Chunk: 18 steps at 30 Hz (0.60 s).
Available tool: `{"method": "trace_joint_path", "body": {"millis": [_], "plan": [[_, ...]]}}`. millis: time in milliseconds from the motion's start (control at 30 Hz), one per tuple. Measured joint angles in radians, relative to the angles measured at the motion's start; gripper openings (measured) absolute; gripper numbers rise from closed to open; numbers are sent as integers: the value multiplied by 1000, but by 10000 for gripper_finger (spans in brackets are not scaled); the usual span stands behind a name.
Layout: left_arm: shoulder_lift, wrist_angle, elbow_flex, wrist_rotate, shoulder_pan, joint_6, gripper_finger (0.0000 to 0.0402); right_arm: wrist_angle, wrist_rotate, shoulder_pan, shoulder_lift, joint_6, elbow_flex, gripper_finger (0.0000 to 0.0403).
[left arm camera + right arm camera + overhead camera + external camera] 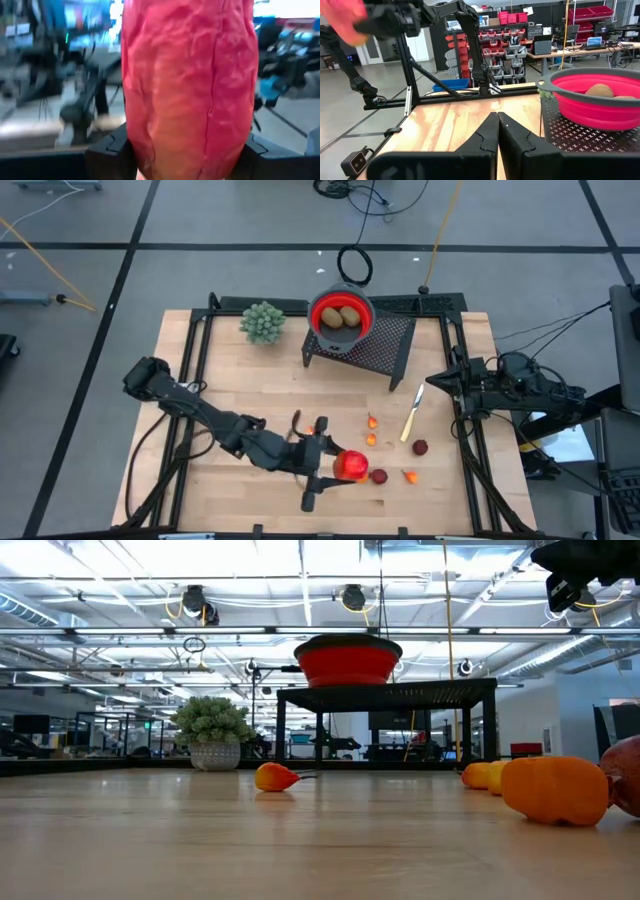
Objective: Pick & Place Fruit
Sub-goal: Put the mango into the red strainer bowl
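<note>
My left pincer (338, 468) grips the red fruit (350, 465); two brown ovals (339, 318) sit in the bowl (322, 303); small bits (372, 422) dot the bench (250, 390).

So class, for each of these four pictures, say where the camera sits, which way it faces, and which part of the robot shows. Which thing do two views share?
High view: above the table, looking straight down; both dark arms show, left gripper holding the long red-orange toy fruit.
Low view: at tabletop height, looking level across the wooden table into the room.
Left wrist view: on the left arm, filled by that fruit between its fingers.
Right wrist view: on the right arm, past its closed right gripper.
Shared: the red collapsible bowl on the black mesh stand, in high, low and right wrist views.
</note>
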Motion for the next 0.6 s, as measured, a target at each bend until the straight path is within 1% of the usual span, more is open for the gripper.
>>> {"method": "trace_joint_path", "body": {"millis": [100,233,333,500,600], "plan": [[1,98,0,39,0,90,209,0,0,0,0,-4,0,0],[0,188,0,75,0,163,193,0,0,0,0,-27,0,0],[1,259,0,128,0,221,187,0,0,0,0,-40,0,0],[1,377,0,212,1,289,208,0,0,0,0,-42,0,0],[1,453,0,291,1,341,213,0,0,0,0,-42,0,0]]}}
